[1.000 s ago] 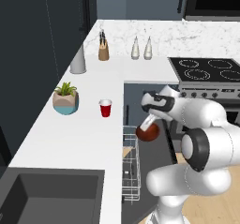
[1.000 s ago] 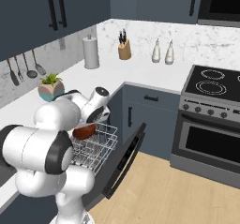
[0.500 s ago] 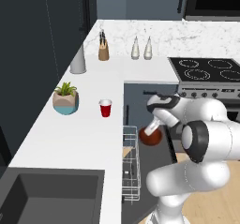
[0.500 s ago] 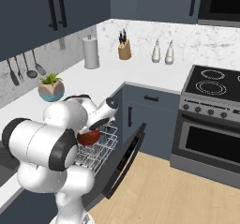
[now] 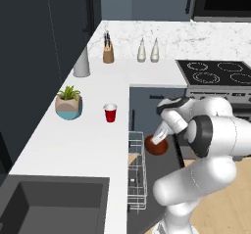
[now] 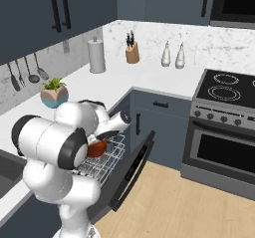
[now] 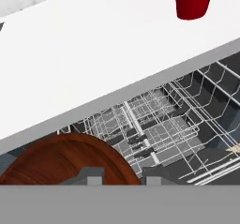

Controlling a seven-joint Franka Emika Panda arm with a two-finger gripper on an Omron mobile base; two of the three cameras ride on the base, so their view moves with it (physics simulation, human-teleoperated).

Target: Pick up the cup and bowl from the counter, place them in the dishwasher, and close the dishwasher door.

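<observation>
Over the pulled-out white wire rack point(image 5: 138, 174) of the dishwasher point(image 6: 107, 163), a glossy round reddish-brown bowl point(image 5: 157, 146) is pinched at its rim by the gripper point(image 5: 160, 138), beside the counter point(image 5: 83, 140) edge. Red cup point(image 5: 111, 113) is left on the smooth white top, near the plant pot point(image 5: 68, 104). Dishwasher door point(image 6: 133, 168) is dropped open.

— Where's the cup point(image 5: 110, 113)?
— On the surface point(image 5: 73, 145), right of the plant pot point(image 5: 68, 102).
— And the bowl point(image 5: 157, 145)?
— Over the dishwasher rack point(image 6: 102, 161), above the open dishwasher door point(image 6: 130, 170).
</observation>
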